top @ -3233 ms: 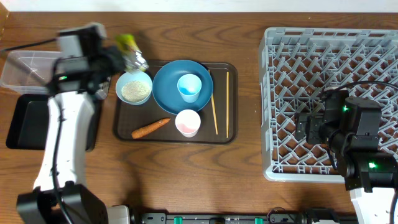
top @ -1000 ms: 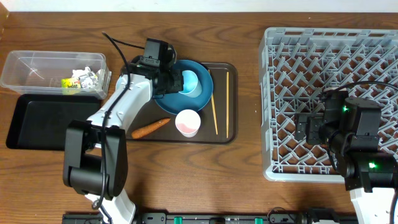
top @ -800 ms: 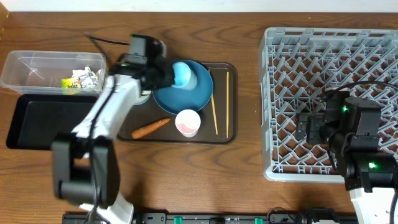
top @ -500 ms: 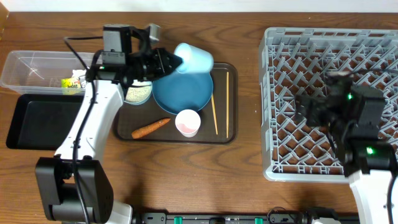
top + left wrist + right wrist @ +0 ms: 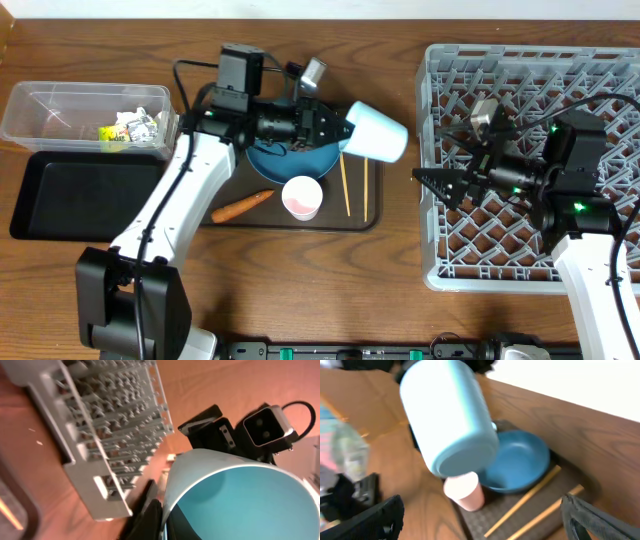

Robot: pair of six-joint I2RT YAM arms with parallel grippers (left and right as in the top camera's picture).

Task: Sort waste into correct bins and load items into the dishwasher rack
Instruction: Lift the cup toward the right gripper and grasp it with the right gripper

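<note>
Overhead, the left gripper point(image 5: 335, 127) is clamped on the light-blue cup point(image 5: 378, 131), holding it on its side in the air above the two chopsticks point(image 5: 345, 186) at the right edge of the brown tray point(image 5: 372, 222). The right gripper point(image 5: 432, 180) reaches out past the left rim of the dishwasher rack point(image 5: 530, 70), fingers apart, near the cup but not touching it. The dark-blue bowl point(image 5: 290, 158), pinkish-white cup point(image 5: 302, 197) and carrot point(image 5: 242, 206) lie on the brown tray. The wrapper point(image 5: 112, 132) and tissue point(image 5: 140, 122) sit in the clear tub point(image 5: 50, 105).

From the left wrist, the cup's open mouth fills the lower right, the rack behind it.

From the right wrist, the cup's base faces the camera above the bowl, and the spread fingers point(image 5: 375, 520) frame it.
</note>
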